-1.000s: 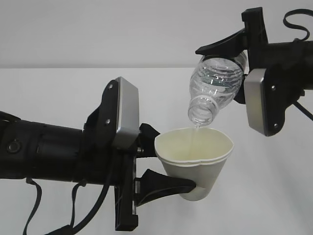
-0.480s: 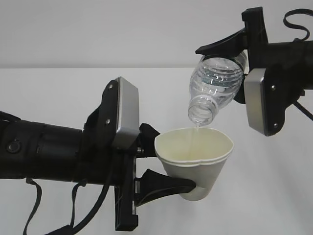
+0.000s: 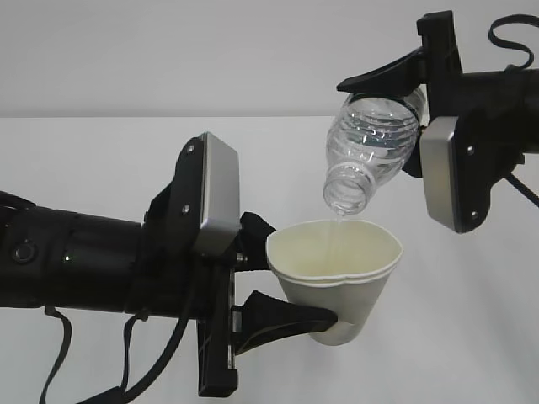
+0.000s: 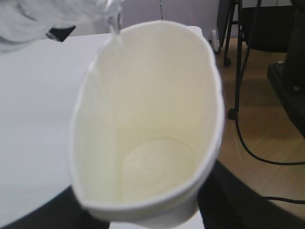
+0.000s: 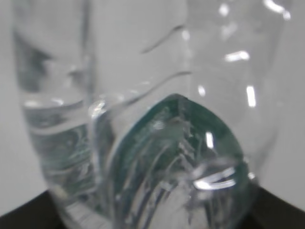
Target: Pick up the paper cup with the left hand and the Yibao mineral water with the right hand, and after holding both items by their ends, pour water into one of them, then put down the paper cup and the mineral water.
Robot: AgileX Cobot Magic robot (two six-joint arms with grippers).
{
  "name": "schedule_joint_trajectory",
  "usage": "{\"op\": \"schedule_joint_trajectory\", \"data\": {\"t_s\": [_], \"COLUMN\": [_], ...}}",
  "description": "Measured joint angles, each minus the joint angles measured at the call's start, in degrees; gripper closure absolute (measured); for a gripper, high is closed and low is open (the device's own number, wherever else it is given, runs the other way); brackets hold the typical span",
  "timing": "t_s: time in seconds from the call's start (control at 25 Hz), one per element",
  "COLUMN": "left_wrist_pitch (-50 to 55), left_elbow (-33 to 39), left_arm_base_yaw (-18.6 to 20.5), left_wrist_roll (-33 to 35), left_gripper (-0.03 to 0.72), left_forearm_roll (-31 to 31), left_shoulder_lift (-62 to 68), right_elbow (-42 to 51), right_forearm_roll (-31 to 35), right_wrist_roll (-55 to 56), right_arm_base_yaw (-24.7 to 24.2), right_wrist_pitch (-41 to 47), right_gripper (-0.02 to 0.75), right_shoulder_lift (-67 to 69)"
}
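**No readable text in any view**

You will find no lettering, brand, number or sign that can be read here. The small clear ribbed plastic bottle shows only bare ribs in the exterior view; in the right wrist view you see a blurred dark green patch through its plastic, with no letters you can make out. The small white tapered paper cup is plain inside and out.

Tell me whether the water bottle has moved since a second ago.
No. The Yibao mineral water keeps its tilt and place against the wall-table line, neck over the paper cup.
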Motion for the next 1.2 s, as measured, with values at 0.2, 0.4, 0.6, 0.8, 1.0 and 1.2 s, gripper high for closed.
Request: {"op": "schedule_joint_trajectory", "data": {"t_s": [0.2, 0.4, 0.6, 0.8, 1.0, 1.2], "left_wrist_pitch": [0.0, 0.0, 0.0, 0.0, 0.0, 0.0], "left_elbow": [0.0, 0.0, 0.0, 0.0, 0.0, 0.0], "left_arm_base_yaw": [0.0, 0.0, 0.0, 0.0, 0.0, 0.0], "left_wrist_roll": [0.0, 0.0, 0.0, 0.0, 0.0, 0.0], "left_gripper": [0.323, 0.323, 0.323, 0.323, 0.323, 0.323], "left_forearm_roll": [0.0, 0.0, 0.0, 0.0, 0.0, 0.0], "left_shoulder_lift": [0.0, 0.0, 0.0, 0.0, 0.0, 0.0], "right_elbow": [0.0, 0.0, 0.0, 0.0, 0.0, 0.0], "right_forearm_roll": [0.0, 0.1, 0.3, 0.5, 0.5, 0.6], "right_wrist_roll": [-0.7, -0.8, -0.8, -0.8, -0.8, -0.8], "right_arm_base_yaw": [0.0, 0.0, 0.0, 0.0, 0.0, 0.0], "right_wrist_pitch": [0.0, 0.0, 0.0, 0.0, 0.0, 0.0], "right_gripper": [0.285, 0.285, 0.285, 0.285, 0.285, 0.285], "right_shoulder_lift": [0.0, 0.0, 0.0, 0.0, 0.0, 0.0]}}
